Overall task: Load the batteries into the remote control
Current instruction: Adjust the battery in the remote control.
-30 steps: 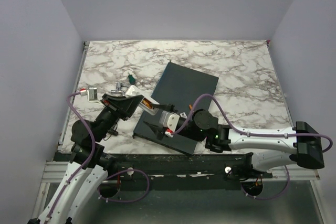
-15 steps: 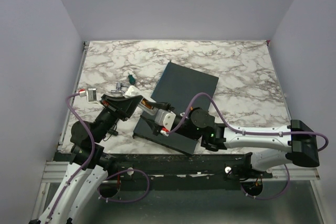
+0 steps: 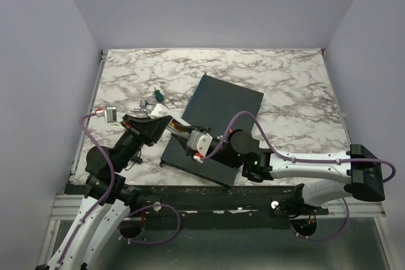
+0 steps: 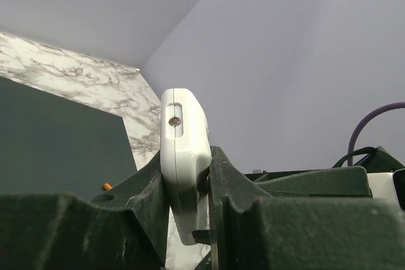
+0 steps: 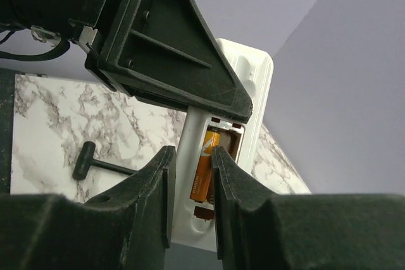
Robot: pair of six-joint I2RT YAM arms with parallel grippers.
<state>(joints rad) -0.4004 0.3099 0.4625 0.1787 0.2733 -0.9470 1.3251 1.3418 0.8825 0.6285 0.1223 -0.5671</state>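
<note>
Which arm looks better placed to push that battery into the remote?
Right. The right tool straddles the battery lying in the bay of the remote. The left tool is shut on the remote, busy holding it up.

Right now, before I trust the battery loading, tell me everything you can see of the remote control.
The remote control is a small white plastic oblong with rounded corners, held in the air, clamped in the left gripper. One narrow edge shows a slot with a screw. Its back bay lies open, with one orange battery in it; the right gripper sits just before that bay.
</note>
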